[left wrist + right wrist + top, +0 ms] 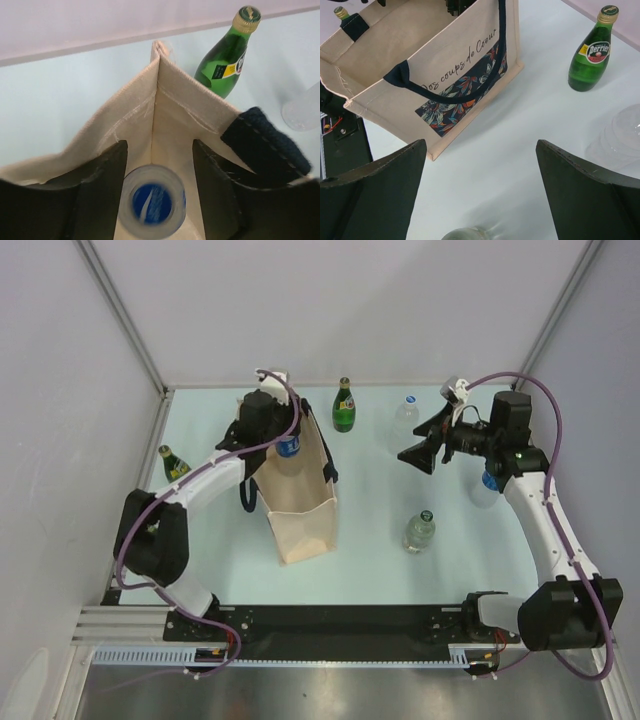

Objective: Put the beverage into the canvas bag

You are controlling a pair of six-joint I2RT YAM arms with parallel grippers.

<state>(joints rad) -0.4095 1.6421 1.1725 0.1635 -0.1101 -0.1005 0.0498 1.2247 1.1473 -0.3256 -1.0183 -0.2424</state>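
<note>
One blue-capped bottle (pixel 152 205) inside canvas bag (pixel 175 107)

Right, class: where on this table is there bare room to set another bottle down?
Bare: between the canvas bag and the green-capped clear bottle, and the near strip in front of both. Crowded: the back edge around the green bottle.

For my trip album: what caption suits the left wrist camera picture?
Looking into the canvas bag: the left gripper straddles a blue-capped bottle; a green Perrier bottle stands outside.
</note>
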